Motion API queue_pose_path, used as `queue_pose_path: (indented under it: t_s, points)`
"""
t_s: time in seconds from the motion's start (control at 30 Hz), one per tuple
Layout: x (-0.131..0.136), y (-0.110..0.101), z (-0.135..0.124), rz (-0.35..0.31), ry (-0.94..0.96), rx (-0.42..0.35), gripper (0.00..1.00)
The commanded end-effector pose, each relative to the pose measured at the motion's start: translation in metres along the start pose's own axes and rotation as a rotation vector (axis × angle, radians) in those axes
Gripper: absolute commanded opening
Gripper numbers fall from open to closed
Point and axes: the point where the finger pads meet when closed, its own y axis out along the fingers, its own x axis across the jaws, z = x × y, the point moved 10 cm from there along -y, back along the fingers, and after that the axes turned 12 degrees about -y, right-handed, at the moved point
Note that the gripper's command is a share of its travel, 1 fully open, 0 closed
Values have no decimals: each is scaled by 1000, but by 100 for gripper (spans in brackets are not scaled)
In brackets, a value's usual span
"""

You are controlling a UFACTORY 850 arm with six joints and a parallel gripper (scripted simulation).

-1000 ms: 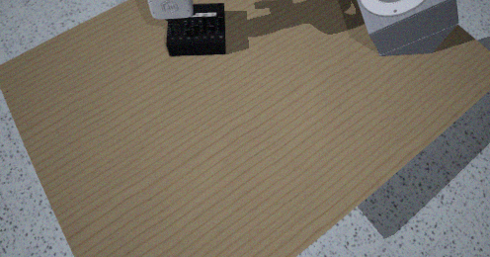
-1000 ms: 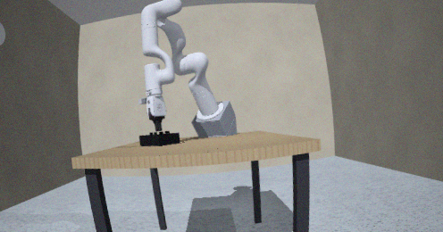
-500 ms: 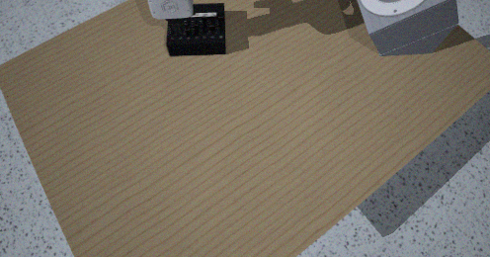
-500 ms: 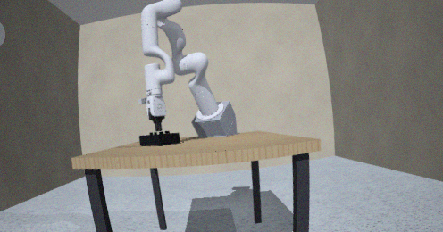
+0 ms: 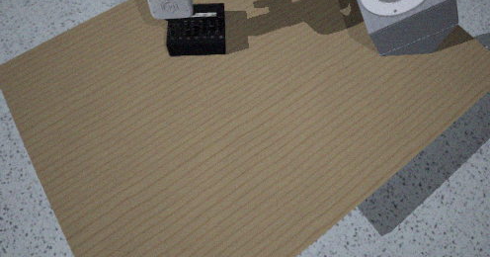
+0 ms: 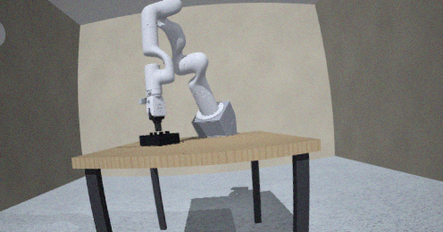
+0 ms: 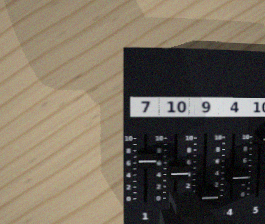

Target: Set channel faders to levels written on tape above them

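Observation:
The black lighting desk [image 5: 197, 30] sits at the far left of the wooden table; it also shows in the exterior view [image 6: 159, 138]. In the wrist view the desk [image 7: 203, 156] carries a white tape strip [image 7: 203, 107] reading 7, 10, 9, 4, 10. Below the tape stand several faders: the first cap [image 7: 147, 161] sits mid-track, the second cap [image 7: 180, 173] lower, the third cap [image 7: 211, 197] near the bottom, the fourth cap [image 7: 241, 177] lower-middle. My gripper [image 6: 157, 127] [image 7: 183, 219] is shut, its fingertips just over the desk, near the second and third channels.
The robot's grey base block [image 5: 410, 17] stands at the table's far right corner. The arm's shadow [image 5: 296, 12] falls across the table between the base and the desk. The desk lies close to the table's far edge.

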Motion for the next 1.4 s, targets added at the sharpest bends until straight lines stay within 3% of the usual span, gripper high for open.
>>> queue_pose_path:
  t_s: [0.0, 1.37]
  points:
    - [1, 0, -5, 16, 0, 43, 0]
    - [1, 5, -4, 16, 0, 43, 0]
